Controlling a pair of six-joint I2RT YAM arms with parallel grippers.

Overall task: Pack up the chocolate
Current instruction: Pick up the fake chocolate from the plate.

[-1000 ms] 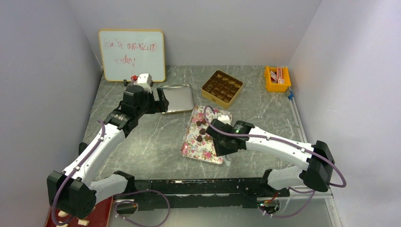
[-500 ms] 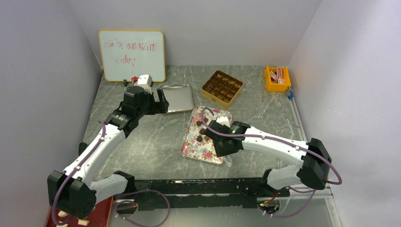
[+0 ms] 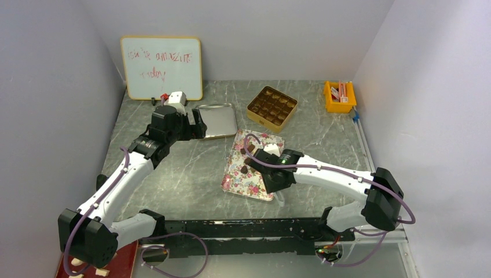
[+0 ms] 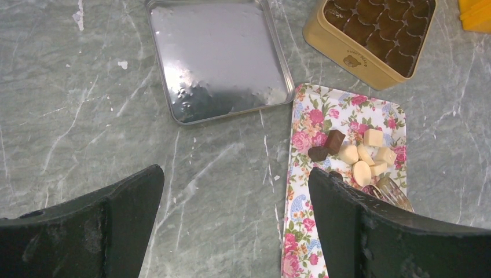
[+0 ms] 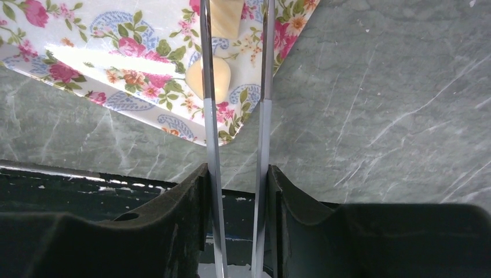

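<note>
A: Where are we finding the chocolate (image 4: 334,141)?

B: We are seeing it lying on the floral tray (image 4: 301,243), in the half nearer the tin (image 4: 376,35). Two dark pieces (image 4: 318,153) are touching each other, and the cream pieces (image 4: 362,172) are bunching just beside them, toward the tray's right edge.

A: What are we doing with the right gripper (image 5: 236,174)?

B: We are pressing its fingers onto the tweezers (image 5: 209,116), one finger against each blade. The blades are reaching out over a corner of the tray and standing apart, one of them crossing over one of the cream pieces. The tips are running out of the wrist view, so we cannot tell whether they are pinching anything.

A: And the left gripper (image 4: 234,197)?

B: We are holding it spread wide above the table (image 4: 87,116), with bare marble and a strip of the tray showing between its fingers. From above it is hanging just beside the left edge of the lid (image 4: 220,58).

A: How are the tin and lid lying?

B: The tin is sitting open just beyond the tray, its compartments looking dark; we cannot tell what is in them. The lid is lying flat to the tin's left, near the tray's corner. Farther out, a whiteboard (image 3: 162,67) is leaning against the back wall and an orange bin (image 3: 340,97) is sitting in the far right corner.
</note>
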